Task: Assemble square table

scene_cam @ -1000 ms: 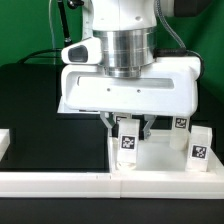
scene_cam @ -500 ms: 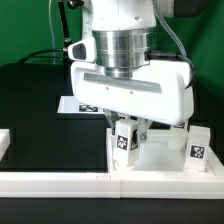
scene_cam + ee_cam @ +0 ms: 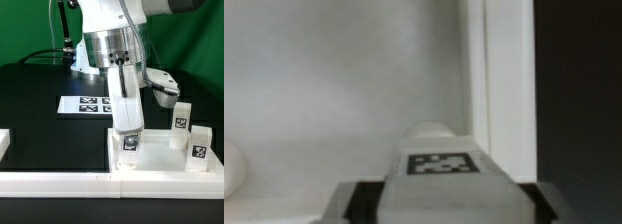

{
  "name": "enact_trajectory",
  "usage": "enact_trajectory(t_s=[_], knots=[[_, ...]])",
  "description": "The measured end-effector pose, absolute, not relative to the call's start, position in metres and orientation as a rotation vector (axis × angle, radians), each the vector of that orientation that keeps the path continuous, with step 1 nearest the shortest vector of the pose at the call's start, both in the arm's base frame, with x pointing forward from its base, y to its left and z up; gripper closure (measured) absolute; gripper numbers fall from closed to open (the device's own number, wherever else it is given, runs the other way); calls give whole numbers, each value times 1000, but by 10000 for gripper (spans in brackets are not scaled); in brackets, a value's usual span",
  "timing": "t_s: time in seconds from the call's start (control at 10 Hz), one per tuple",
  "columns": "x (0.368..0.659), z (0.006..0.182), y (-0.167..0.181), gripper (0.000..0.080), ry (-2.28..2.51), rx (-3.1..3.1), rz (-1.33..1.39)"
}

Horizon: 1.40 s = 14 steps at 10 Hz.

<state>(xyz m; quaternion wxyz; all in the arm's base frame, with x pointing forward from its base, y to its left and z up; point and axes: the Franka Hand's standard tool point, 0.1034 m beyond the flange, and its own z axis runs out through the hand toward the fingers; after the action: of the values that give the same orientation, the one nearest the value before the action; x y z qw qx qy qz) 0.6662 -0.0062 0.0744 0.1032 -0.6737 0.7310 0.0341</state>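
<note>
Exterior view, read left to right with the tabletop as landmark. Far off the tabletop's left side, at the frame's left edge, a white rail end (image 3: 4, 143) lies on the black table (image 3: 40, 110). Behind the tabletop and to its left, the marker board (image 3: 85, 104) lies flat. Along the front runs a long white border rail (image 3: 60, 182). The square tabletop (image 3: 160, 158) sits at the exterior view's right, rim raised. The gripper (image 3: 127, 140) stands over its near left corner, turned edge-on, clenched on a tagged leg (image 3: 130, 144) held upright just above or touching the tabletop's floor; contact cannot be told. Two more legs (image 3: 181, 123) (image 3: 198, 147) stand upright at the tabletop's right side, apart from the held one.

Wrist view: fingers (image 3: 375, 200) flank the held leg (image 3: 441, 160), tag facing the camera, tabletop rim (image 3: 500, 100) just beside it. The corner socket is not visible.

Risks, as judged: the leg's foot may miss the socket and catch on the rim, since the hand hides the corner. A tilted leg would bind in the thread. Downward pressure off-centre could shove the tabletop along the rail.
</note>
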Motion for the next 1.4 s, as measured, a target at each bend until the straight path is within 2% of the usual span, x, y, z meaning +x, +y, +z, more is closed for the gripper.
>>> enact_trajectory(t_s=[0.1, 0.2, 0.3, 0.4, 0.5, 0.6, 0.8, 1.0, 1.1, 1.2, 1.3, 1.4], knots=[[665, 74, -6, 495, 2057, -2104, 80], [664, 72, -4, 287, 1920, -2258, 54], [664, 72, -5, 287, 1716, -2428, 21], [664, 72, -6, 176, 1418, -2628, -11], [663, 71, -4, 158, 1204, -2738, -26], [664, 73, -5, 152, 1207, -2735, -63], [663, 72, -7, 150, 968, -2839, -82], [663, 77, -7, 150, 497, -3036, -113], [663, 76, -6, 150, 612, -3004, -106], [662, 75, -7, 284, 601, -3009, -105], [662, 75, -7, 284, 694, -2986, -101], [662, 74, -6, 423, 832, -2946, -94]])
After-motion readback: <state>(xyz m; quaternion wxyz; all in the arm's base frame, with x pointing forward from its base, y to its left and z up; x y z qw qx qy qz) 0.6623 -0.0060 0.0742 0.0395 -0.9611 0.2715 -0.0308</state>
